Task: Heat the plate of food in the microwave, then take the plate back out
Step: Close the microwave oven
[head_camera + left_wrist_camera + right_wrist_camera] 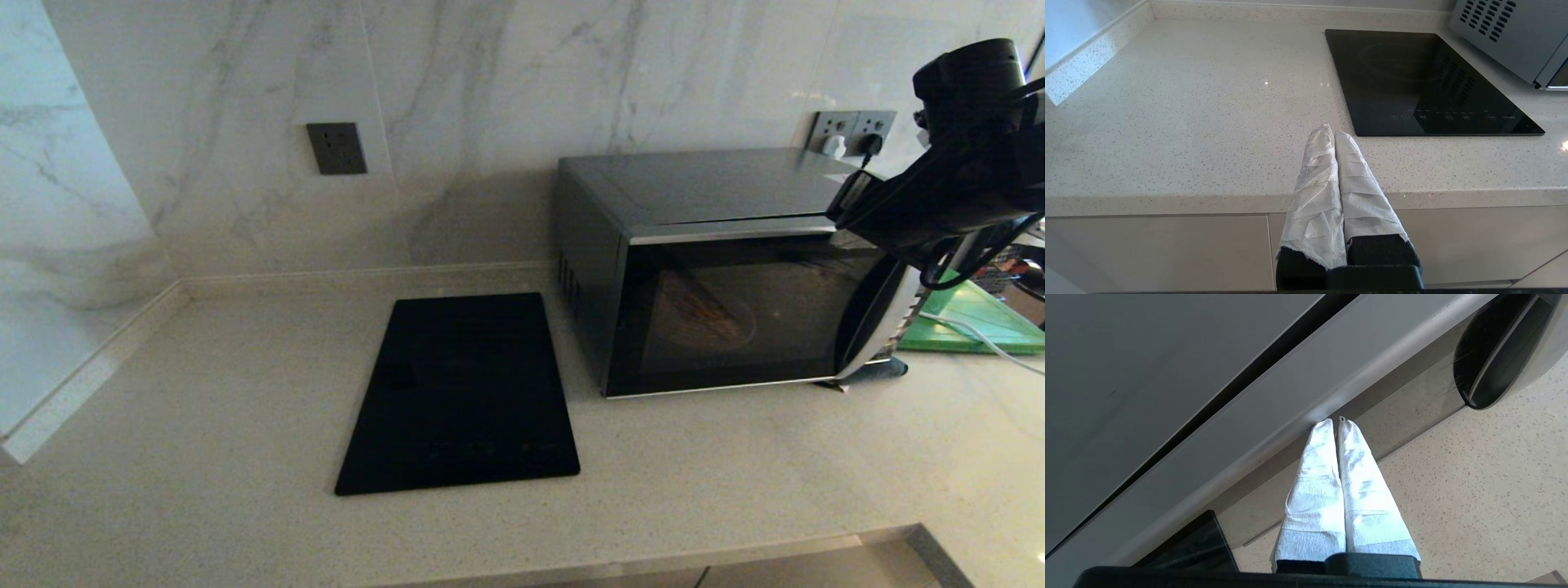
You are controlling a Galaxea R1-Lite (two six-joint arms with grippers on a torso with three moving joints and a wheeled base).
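Note:
The silver-grey microwave stands at the back right of the counter with its dark glass door closed. Through the glass the plate of food shows dimly inside, with orange sticks on it. My right gripper is shut and empty. Its white-wrapped fingertips rest against the silver strip along the door's top edge, near the curved handle strip. My left gripper is also shut and empty. It hangs in front of the counter edge, left of the microwave.
A flat black cooktop lies left of the microwave. A green board with a white cable lies to its right. Wall sockets sit behind it. The counter's front edge is near the left gripper.

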